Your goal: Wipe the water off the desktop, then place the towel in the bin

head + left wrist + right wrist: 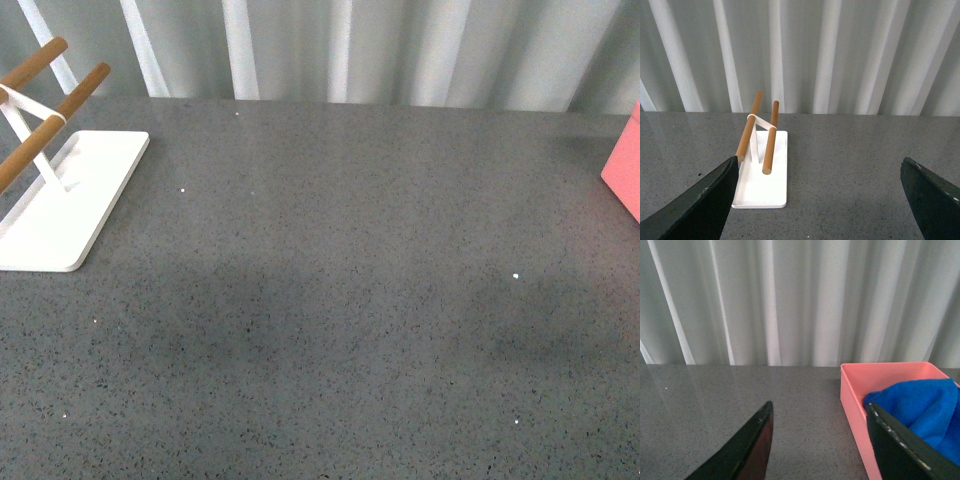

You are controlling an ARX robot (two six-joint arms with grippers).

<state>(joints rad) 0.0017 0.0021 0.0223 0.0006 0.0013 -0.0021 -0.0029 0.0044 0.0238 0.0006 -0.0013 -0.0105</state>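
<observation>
The dark grey speckled desktop [330, 300] fills the front view, and no pooled water shows on it. At its far right edge stands the salmon-pink bin [625, 170]. In the right wrist view the bin [852, 390] holds the bright blue towel [925, 405], bunched up inside. My right gripper [820, 405] hovers open and empty over the desktop; one finger overlaps the bin's near wall. My left gripper [819, 160] is open and empty above bare desktop [840, 190]. Neither arm appears in the front view.
A flat white tray-base rack [70, 200] with wooden bars stands at the far left of the desktop; the left wrist view shows the rack [762, 175] just ahead of one finger. A pale ribbed wall [400, 50] rises behind the table's far edge.
</observation>
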